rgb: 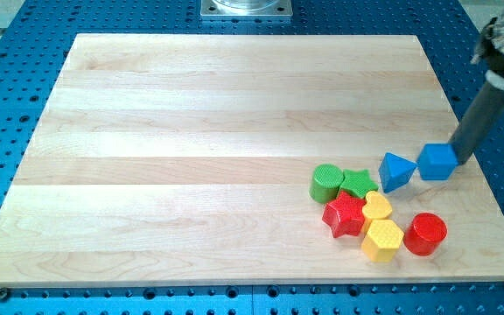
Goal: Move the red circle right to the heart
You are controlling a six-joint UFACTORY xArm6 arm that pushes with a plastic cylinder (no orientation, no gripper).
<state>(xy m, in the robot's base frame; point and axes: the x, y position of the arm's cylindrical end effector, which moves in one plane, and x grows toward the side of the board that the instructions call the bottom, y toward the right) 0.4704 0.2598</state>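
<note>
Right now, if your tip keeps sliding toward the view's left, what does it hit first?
My tip sits at the right side of the blue cube, apparently touching it. Going left, it pushes that cube first, then likely into the blue triangular block beside it. Contact depth is hard to confirm.

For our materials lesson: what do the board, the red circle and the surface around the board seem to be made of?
Board: pale wood, smooth matt finish; grain and plank strips show.
Red circle: probably painted wood or plastic; even, slightly glossy colour, so I cannot tell which.
Blue surface: possibly metal or plastic; a regular grid of holes.
</note>
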